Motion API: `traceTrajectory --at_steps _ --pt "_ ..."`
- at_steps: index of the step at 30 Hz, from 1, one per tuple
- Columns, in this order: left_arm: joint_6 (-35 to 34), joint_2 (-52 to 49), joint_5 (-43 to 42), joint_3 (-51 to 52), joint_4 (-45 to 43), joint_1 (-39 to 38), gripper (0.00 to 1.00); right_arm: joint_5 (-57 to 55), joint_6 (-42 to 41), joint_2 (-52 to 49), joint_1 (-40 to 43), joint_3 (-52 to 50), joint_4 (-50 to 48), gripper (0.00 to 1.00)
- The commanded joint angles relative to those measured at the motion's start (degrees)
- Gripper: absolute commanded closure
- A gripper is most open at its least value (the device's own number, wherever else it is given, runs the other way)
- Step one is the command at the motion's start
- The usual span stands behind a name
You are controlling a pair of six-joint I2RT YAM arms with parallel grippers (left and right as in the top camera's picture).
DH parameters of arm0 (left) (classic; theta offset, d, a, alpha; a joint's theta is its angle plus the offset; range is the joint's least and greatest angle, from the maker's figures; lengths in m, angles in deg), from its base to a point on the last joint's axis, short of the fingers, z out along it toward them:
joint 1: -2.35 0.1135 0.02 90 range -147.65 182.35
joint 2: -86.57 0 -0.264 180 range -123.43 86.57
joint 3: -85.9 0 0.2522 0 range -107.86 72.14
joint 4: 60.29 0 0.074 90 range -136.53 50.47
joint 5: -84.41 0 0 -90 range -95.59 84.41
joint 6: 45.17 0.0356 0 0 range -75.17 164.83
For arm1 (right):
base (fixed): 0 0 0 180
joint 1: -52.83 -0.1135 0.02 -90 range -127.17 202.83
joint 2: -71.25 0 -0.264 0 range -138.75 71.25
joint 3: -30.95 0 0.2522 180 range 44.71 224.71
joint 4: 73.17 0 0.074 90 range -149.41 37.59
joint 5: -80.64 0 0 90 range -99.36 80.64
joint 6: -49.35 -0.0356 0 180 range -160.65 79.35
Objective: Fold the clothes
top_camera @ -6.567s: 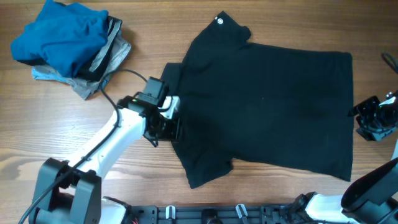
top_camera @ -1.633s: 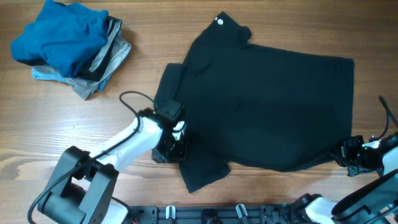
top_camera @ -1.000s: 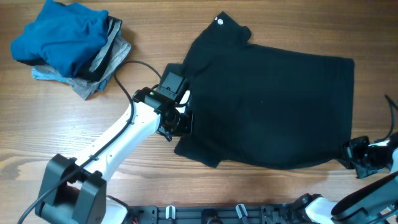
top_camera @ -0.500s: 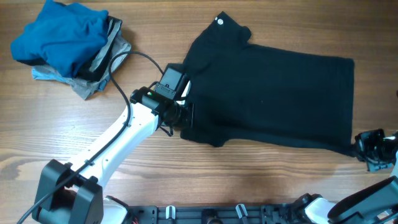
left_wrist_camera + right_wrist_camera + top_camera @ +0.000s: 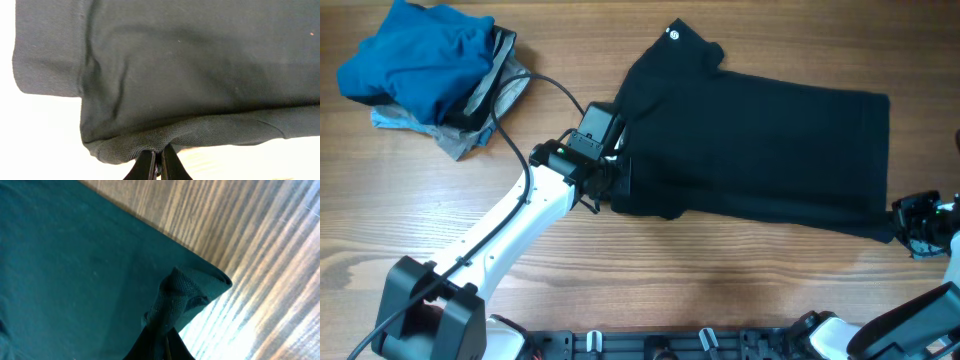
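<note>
Between the closed fingertips of the left gripper (image 5: 157, 159), a fold of the black T-shirt (image 5: 750, 150) is pinched at its near edge, as seen from the left wrist, where the knit weave of the hem is bunched just above the jaws. From overhead, the same gripper (image 5: 616, 182) is seen at the shirt's left side, beside the sleeve, with the white left arm (image 5: 500, 235) reaching in from the lower left. At the right edge of the table (image 5: 650, 290), the right gripper (image 5: 910, 220) is closed on the shirt's lower right corner; from the right wrist, that corner (image 5: 187, 297) is seen crumpled up between the fingers, with wood grain showing past it.

The shirt is laid flat across the middle and right of the wooden table, its near edge doubled over on itself. A small round white label mark (image 5: 672, 33) is seen at the end of the far sleeve; no writing on it can be read.

At the far left, well apart from the shirt, a bright blue garment (image 5: 415, 60) is heaped on a grey garment (image 5: 470, 125).
</note>
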Motion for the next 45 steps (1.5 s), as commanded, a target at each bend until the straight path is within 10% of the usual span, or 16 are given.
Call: traceTrajectory --at_steps 1,19,21,23,25,37,45 --pt "0.7 0.6 3.9 -1.1 -0.5 0.3 0.96 -1.6 -2.0 0.6 -1.6 0.8 -1.7 0.96" --pt "1.6 -4.0 7.8 -1.0 -8.0 0.3 0.9 -3.8 -5.0 -8.8 -9.7 0.8 -12.6 0.96" --pt "3.3 -4.3 7.8 -1.0 -8.7 0.3 0.72 -3.8 -5.0 -9.6 -9.7 0.8 -13.8 0.95" --pt "3.8 -4.5 8.3 -1.0 -9.3 0.3 0.25 -3.8 -4.7 -9.8 -9.7 0.8 -14.3 0.73" --pt "5.4 -4.6 8.7 -1.0 -9.2 0.3 0.17 -3.3 -4.4 -9.7 -9.6 0.8 -14.5 0.67" --pt "8.5 -2.2 -0.3 -0.6 4.2 0.2 0.14 7.2 4.5 0.9 -9.6 0.9 -1.3 0.6" --pt "12.4 -3.1 -5.9 7.3 -2.1 0.1 0.27 7.6 8.8 1.0 -9.9 0.7 4.1 0.57"
